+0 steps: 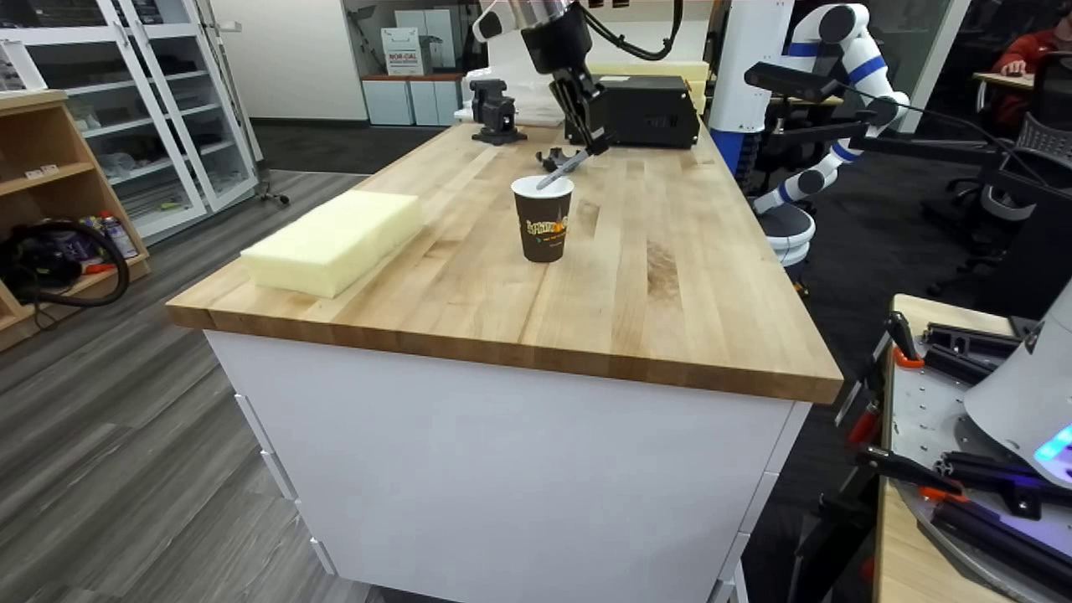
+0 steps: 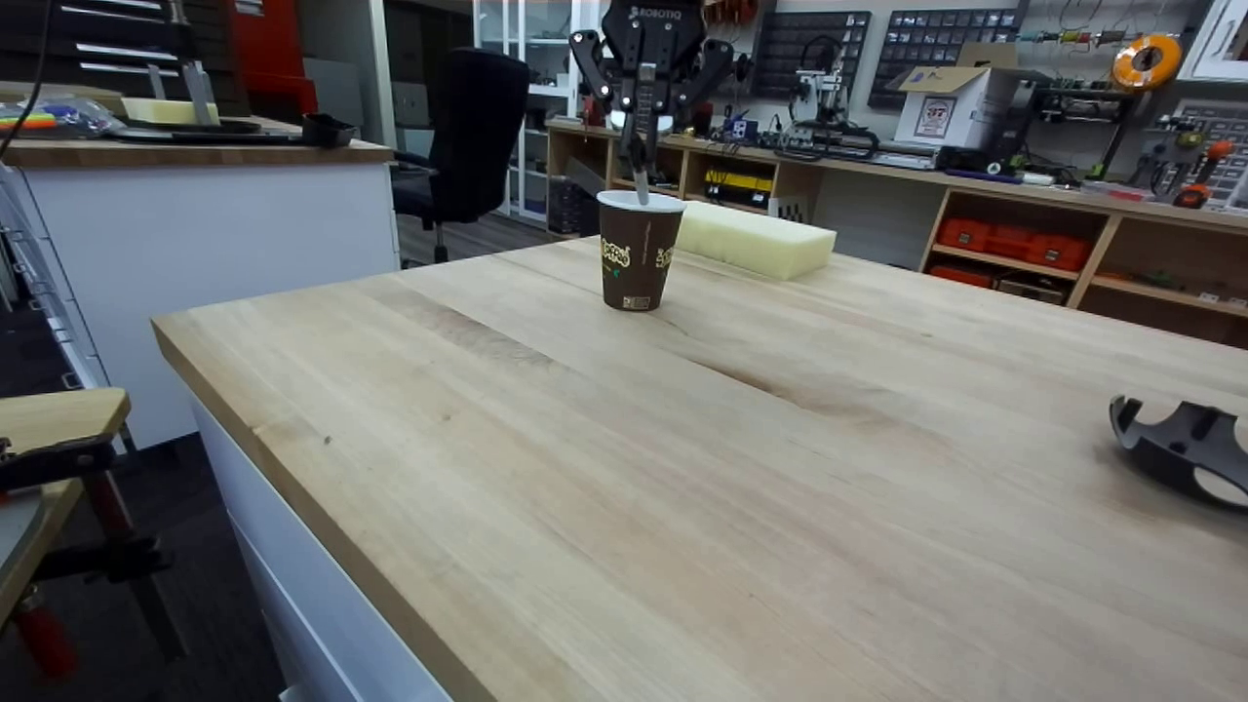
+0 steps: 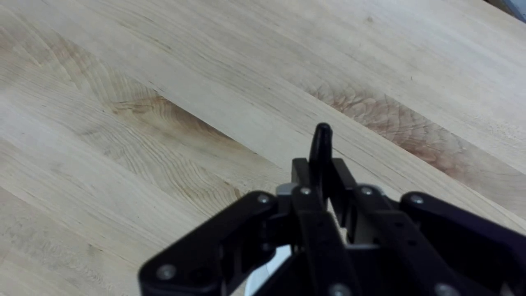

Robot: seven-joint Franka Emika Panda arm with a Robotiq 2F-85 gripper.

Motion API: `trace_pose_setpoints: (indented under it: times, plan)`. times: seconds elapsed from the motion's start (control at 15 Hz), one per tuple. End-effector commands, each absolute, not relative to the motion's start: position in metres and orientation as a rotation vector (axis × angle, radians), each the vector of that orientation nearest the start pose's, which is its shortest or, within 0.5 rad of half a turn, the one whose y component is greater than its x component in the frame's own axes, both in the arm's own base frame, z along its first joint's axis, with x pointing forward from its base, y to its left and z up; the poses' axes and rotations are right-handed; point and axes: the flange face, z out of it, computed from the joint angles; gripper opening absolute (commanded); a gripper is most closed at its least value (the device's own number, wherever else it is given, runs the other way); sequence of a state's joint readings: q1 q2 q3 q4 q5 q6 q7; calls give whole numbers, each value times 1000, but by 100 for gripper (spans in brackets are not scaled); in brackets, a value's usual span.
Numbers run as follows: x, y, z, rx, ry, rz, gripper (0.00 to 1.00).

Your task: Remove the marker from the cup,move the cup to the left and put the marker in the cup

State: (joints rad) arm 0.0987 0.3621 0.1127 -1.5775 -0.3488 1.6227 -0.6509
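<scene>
The dark brown paper cup [image 1: 543, 228] stands upright on the wooden table, its pale rim facing up, in both exterior views. My gripper [image 1: 591, 141] is above the cup and shut on the marker [image 1: 563, 170], a grey stick with a dark end. Tilted in an exterior view, the marker has its lower end at the cup's mouth; how deep it reaches is hard to tell. In the wrist view the marker's black end [image 3: 321, 142] juts out between the fingers [image 3: 301, 172]. A sliver of the cup's white rim [image 3: 265, 273] shows under the gripper there, the rest hidden.
A pale yellow foam block [image 1: 335, 239] lies near the cup on the table. Further along are a black box [image 1: 649, 113], a black vise-like fixture [image 1: 496, 110] and a dark curved bracket [image 2: 1185, 453]. The table's edge [image 1: 519, 356] is in view.
</scene>
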Motion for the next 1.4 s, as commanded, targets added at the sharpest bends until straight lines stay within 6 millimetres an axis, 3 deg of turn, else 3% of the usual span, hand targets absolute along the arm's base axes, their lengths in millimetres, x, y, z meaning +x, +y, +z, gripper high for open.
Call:
trace_pose_setpoints:
  times: [0.0,0.6,0.73,1.33]
  plan:
    - [632,96,418,-2959,-1504,663,4]
    - [643,101,416,-2953,-1521,650,4]
    - [646,102,417,-2956,-1523,640,41]
    - [656,114,436,-3006,-1603,437,98]
